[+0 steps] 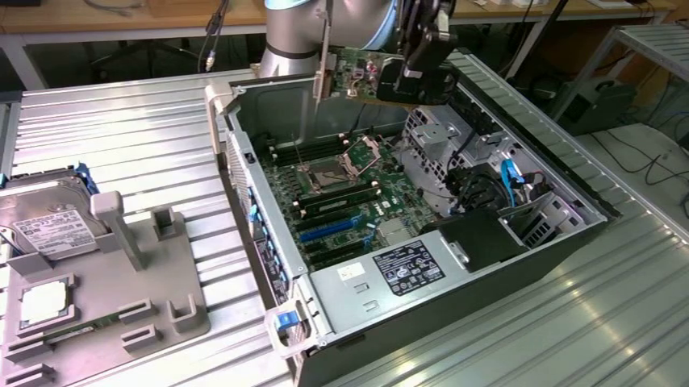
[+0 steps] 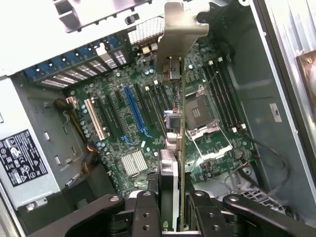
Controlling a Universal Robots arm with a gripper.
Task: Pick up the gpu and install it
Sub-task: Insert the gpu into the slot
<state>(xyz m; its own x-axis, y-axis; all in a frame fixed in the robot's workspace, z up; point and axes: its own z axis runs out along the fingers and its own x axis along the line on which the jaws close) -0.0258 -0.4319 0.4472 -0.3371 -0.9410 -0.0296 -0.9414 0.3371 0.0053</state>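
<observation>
Picked up: thin green gpu card with silver bracket (image 1: 359, 76), clenched in black gripper (image 1: 407, 87), aloft over open grey metal computer case (image 1: 250, 161). Not yet seated on green motherboard (image 1: 350, 197).

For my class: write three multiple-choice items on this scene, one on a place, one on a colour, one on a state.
1. Where is the gpu? A held above the open computer case; B fully installed; C lying flat outside it.
2. The gpu's board is: A red; B blue; C green.
3. The claw is: A open and empty; B shut on the gpu; C parked far from it.
Key: A, it hangs over the case; C, green circuit card; B, it clamps the card's edge.
</observation>
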